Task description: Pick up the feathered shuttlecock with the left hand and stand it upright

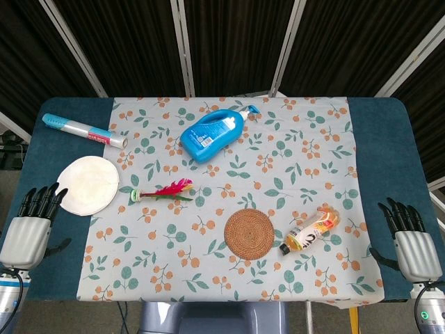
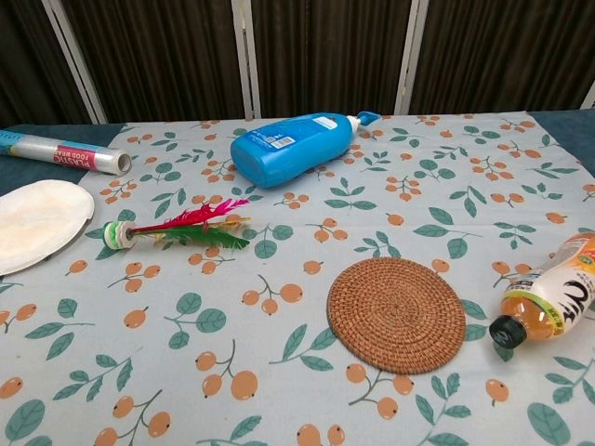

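The feathered shuttlecock point(image 1: 163, 191) point(image 2: 181, 229) lies on its side on the patterned cloth, left of centre. Its red, green and yellow feathers point right and its round base points left. My left hand point(image 1: 31, 226) hovers at the table's left front edge, fingers apart and empty, well to the left of the shuttlecock. My right hand point(image 1: 410, 240) hovers at the right front edge, also empty with fingers spread. Neither hand shows in the chest view.
A white round plate point(image 1: 87, 184) lies just left of the shuttlecock. A blue pump bottle point(image 1: 212, 133) lies behind it, a foil roll point(image 1: 85, 130) at the back left. A woven coaster point(image 1: 249, 234) and a lying orange bottle point(image 1: 311, 230) sit to the right.
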